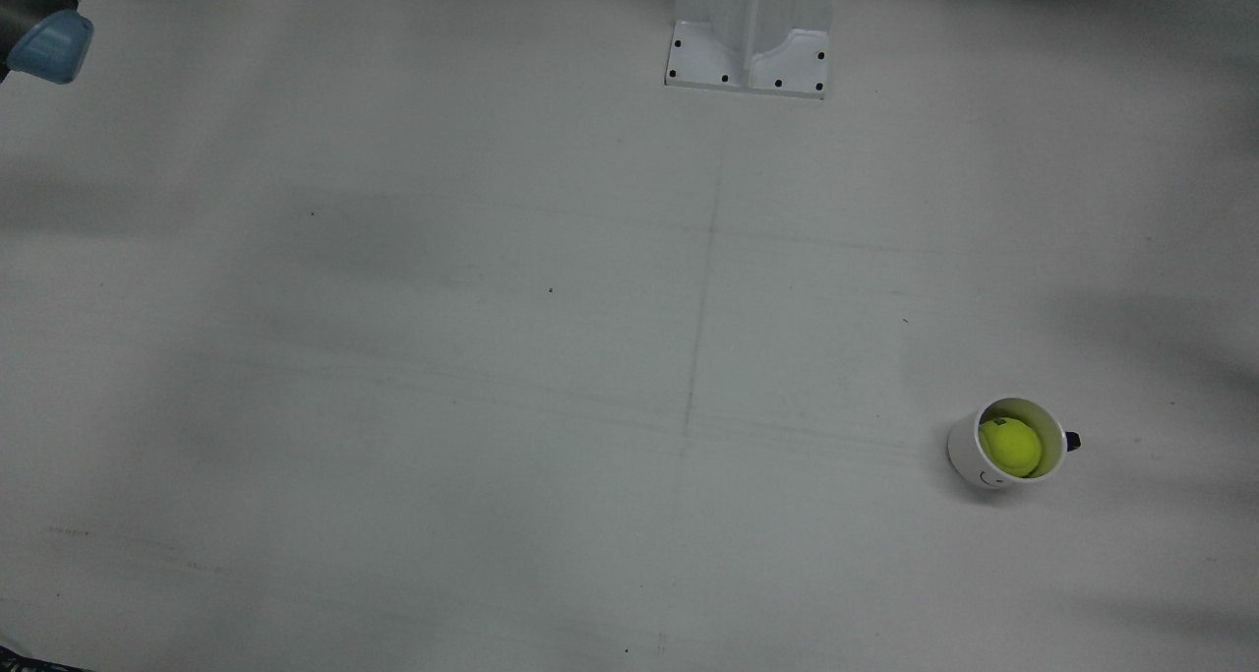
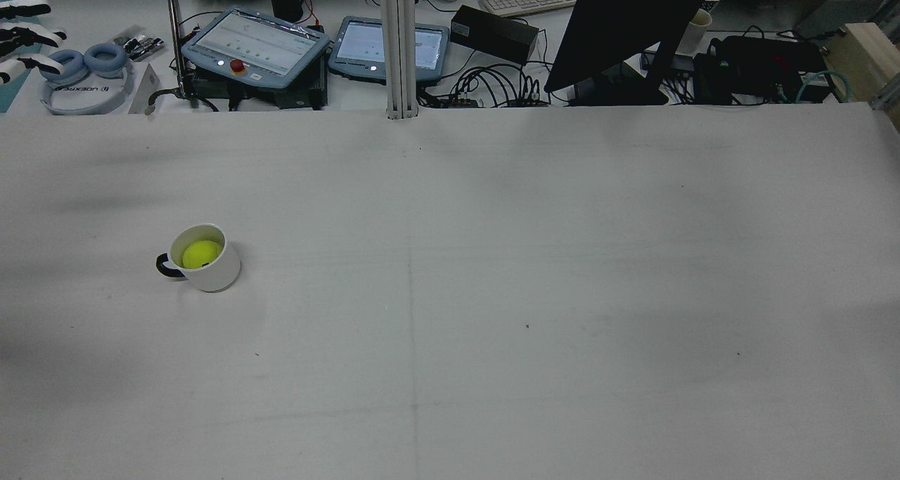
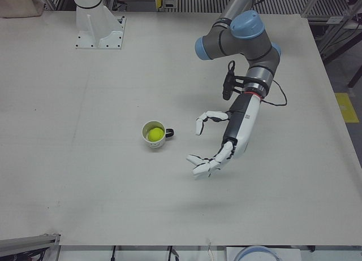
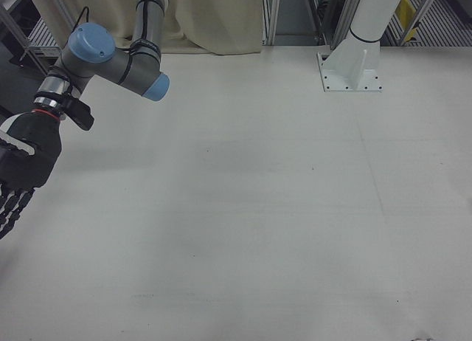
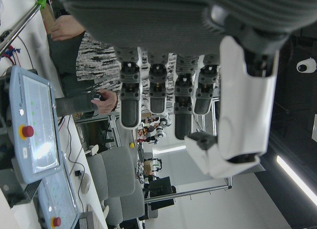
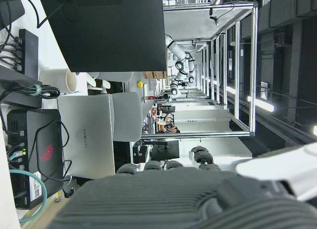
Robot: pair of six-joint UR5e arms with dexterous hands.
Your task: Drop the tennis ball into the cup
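A white cup (image 1: 982,463) with a dark handle stands upright on the table, and the yellow-green tennis ball (image 1: 1012,446) sits inside it. The cup (image 2: 219,273) and ball (image 2: 200,253) also show in the rear view on the left half, and in the left-front view the cup (image 3: 151,142) holds the ball (image 3: 154,134). My left hand (image 3: 231,139) hovers above the table beside the cup, on its handle side, open and empty, fingers spread. My right hand (image 4: 21,167) hangs at the far side of the table, fingers bent and close together, holding nothing.
A white arm pedestal (image 1: 749,32) is bolted at the table's back edge. Beyond the far edge in the rear view are teach pendants (image 2: 256,48), a monitor (image 2: 626,23) and cables. The right arm's elbow (image 1: 44,23) shows in the front view's corner.
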